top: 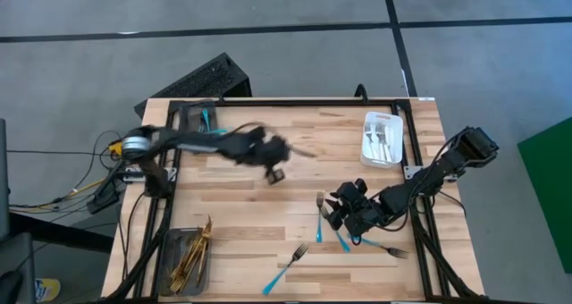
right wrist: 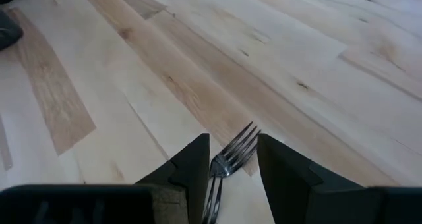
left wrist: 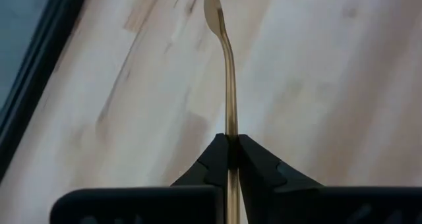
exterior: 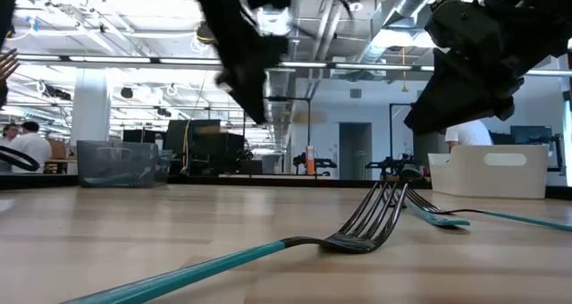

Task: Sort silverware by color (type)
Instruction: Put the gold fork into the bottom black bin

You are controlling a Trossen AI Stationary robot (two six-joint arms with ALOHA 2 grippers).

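Your left gripper [left wrist: 229,151] is pinched tight on a gold knife [left wrist: 226,72], carried above the wooden table [top: 241,210] well up-table from the grey tray [top: 165,250] at the near left corner. That tray already holds a heap of gold utensils [top: 192,255]. The white tray [top: 367,147] at the far right holds silver pieces [top: 382,141], and a third tray [top: 183,116] at the far left shows turquoise handles [top: 206,118]. Your right gripper [right wrist: 231,161] hangs part open above the tines of a turquoise-handled fork [right wrist: 227,161], not yet closed. About four turquoise-handled forks [top: 284,268] lie loose, well right of the grey tray. By this showing, the sorting looks well past halfway, with the turquoise forks the bulk of what remains.
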